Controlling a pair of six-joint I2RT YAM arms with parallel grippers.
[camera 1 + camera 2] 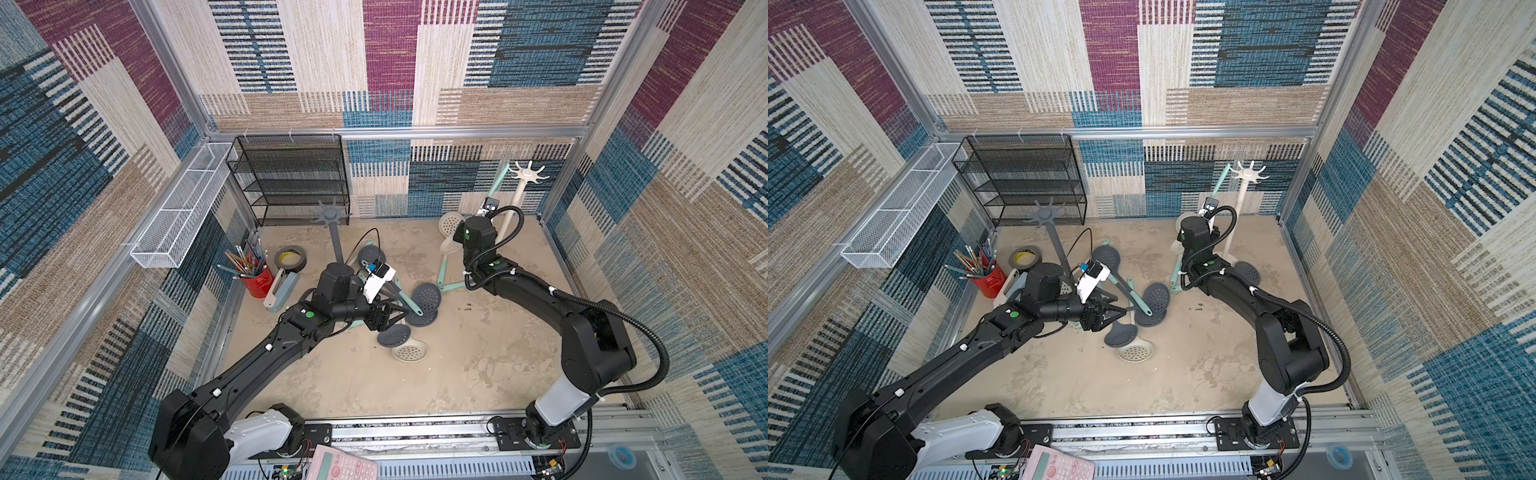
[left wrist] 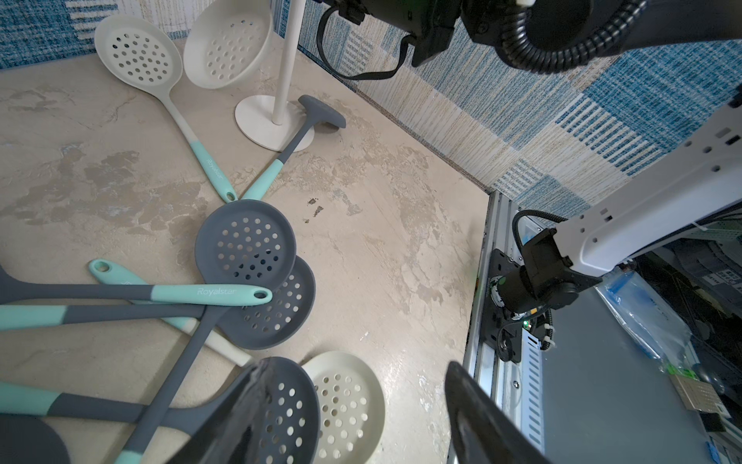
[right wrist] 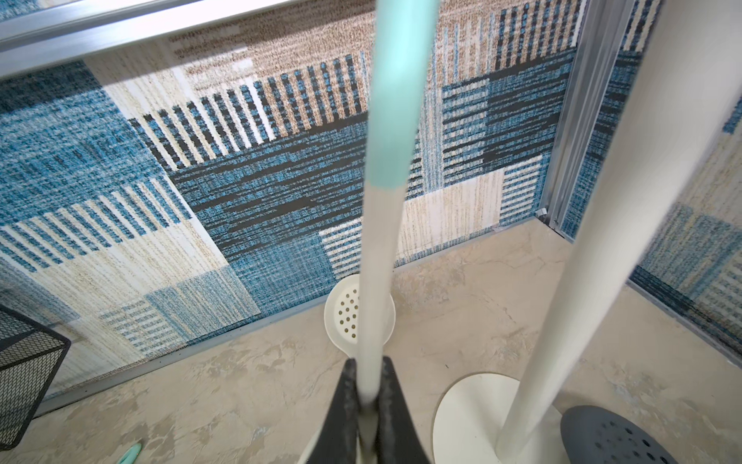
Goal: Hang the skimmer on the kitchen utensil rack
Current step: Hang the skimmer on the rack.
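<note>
The right end effector (image 3: pixel 368 367) is clenched on the pale shaft of the cream skimmer (image 3: pixel 387 160). The skimmer's teal handle end rises tilted beyond the fingertips, its tip near the hooked head of the white utensil rack (image 1: pixel 528 174), whose pole stands just beside the end effector. The left end effector (image 2: pixel 356 363) is released, its 2 fingers (image 2: pixel 241 409) spread wide and grasping nothing, above a heap of grey skimmers (image 2: pixel 245 245) lying crossed on the desk (image 2: pixel 381 241), with an ivory skimmer (image 2: pixel 349 397) beneath it.
</note>
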